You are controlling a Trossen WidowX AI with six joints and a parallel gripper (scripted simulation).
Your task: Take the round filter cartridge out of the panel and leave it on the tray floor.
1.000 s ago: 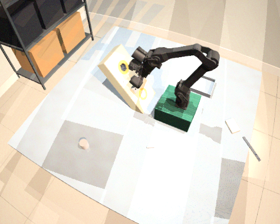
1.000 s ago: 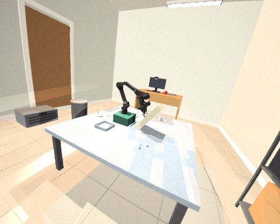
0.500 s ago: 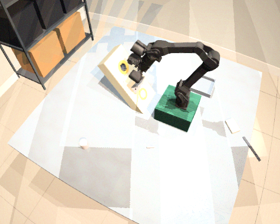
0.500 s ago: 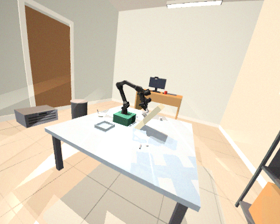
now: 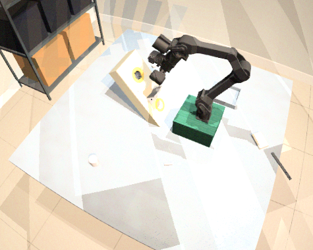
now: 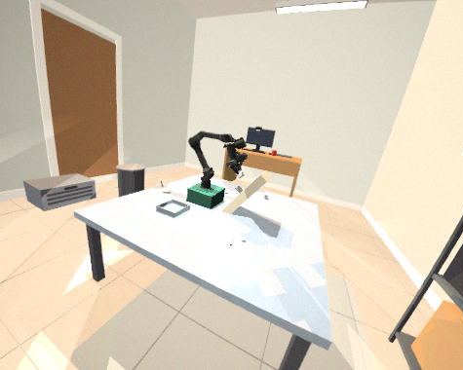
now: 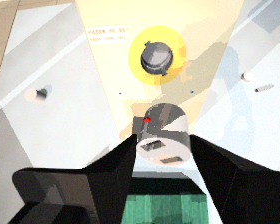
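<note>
The filter cartridge, a grey cylinder with two dark slots on its pale end face and a red dot on its side, is out of the panel. My gripper is shut on it, with one black finger at each side, in front of the panel's lower part. The slanted cream service panel carries a yellow ring around a dark round fitting. The grey tray stands beside the green block, away from the gripper. The top and exterior views do not show the cartridge clearly.
The green block bears the arm's base. A small pale cylinder stands on the table. A short rod lies on the other side of the panel. A flat pale piece lies beyond the block.
</note>
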